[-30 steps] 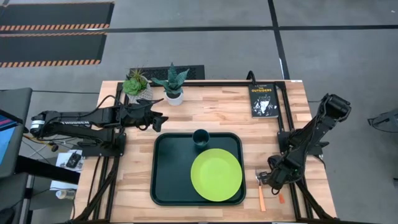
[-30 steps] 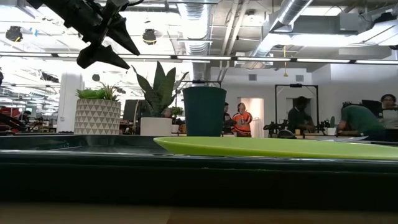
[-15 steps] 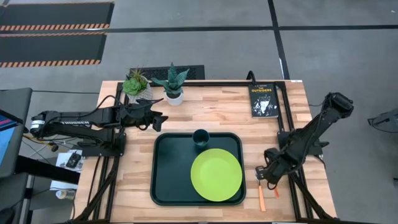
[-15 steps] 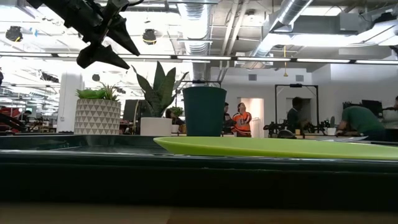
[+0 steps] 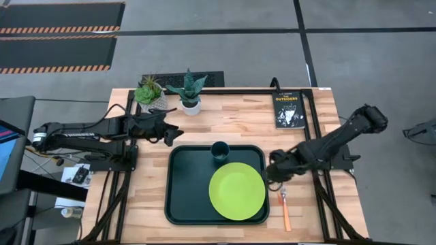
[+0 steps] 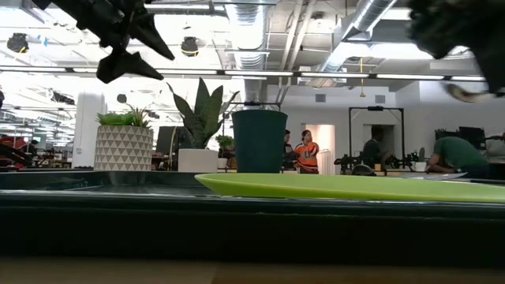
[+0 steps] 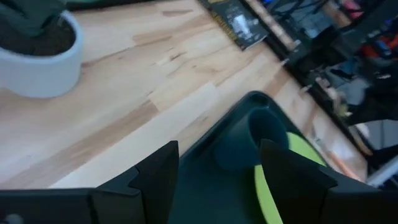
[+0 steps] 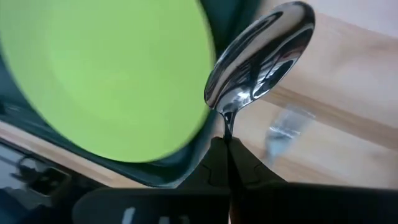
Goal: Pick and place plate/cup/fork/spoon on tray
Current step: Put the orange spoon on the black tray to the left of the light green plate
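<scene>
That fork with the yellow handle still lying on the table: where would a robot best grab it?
Probably the long handle of the fork, from straight above. It lies flat on the bare table beside the tray, so a pincer could close across the handle's narrow width.

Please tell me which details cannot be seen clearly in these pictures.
- Spoon handle: hidden between the right gripper fingers in the right wrist view; in the high view the gripper covers most of the spoon.
- Fork tines: too small in the high view.
- Book cover text: too small in the high view.
- Tray floor: hidden behind its rim in the low view.
</scene>
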Robot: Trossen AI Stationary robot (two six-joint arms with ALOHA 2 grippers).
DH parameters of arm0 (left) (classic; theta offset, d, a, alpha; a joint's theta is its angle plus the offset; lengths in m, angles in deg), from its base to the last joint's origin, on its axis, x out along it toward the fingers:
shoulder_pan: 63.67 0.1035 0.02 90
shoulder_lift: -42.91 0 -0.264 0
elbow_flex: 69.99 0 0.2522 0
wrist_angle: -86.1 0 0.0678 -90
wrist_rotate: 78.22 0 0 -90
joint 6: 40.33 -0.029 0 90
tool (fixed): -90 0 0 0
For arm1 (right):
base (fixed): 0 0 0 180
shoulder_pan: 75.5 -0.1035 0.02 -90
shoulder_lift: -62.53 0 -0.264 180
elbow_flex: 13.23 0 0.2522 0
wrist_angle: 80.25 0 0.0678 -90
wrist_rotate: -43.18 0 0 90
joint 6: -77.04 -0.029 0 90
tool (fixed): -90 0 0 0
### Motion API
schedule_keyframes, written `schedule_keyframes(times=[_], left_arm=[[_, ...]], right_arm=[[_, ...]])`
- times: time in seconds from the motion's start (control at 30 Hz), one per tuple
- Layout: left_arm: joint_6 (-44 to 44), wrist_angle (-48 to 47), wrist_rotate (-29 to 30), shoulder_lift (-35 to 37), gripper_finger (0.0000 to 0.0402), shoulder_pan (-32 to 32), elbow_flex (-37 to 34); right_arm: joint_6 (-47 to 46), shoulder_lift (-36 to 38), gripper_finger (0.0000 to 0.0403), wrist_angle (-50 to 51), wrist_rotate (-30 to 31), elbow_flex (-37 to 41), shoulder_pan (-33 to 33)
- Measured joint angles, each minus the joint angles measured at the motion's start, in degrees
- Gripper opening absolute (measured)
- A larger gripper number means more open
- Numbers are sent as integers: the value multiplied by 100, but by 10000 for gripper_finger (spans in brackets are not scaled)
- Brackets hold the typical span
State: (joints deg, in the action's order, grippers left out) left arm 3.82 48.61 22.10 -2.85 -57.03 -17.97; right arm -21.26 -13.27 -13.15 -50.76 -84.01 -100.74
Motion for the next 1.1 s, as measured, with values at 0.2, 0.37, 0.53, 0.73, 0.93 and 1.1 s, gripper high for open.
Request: schedule_keyframes(times=[0.2,0.37,0.53,0.73,0.93,1.1], left_arm=[[-118,-129,-54,587,212,77,0],[-338,-220,-50,1146,212,180,1],[-653,-455,-47,1629,212,277,4],[-928,-951,-61,2046,212,350,4],[-946,-1496,-62,2331,212,350,4],[-1114,-1786,19,2457,212,350,4]], right_arm=[[472,-731,0,-78,0,-750,435],[627,-1442,2,-115,90,-1450,661],[728,-2253,1,-191,134,-2233,828],[862,-3239,2,-314,261,-3287,961],[1048,-4147,4,-321,266,-4398,1003],[1139,-4812,3,-328,289,-5206,995]])
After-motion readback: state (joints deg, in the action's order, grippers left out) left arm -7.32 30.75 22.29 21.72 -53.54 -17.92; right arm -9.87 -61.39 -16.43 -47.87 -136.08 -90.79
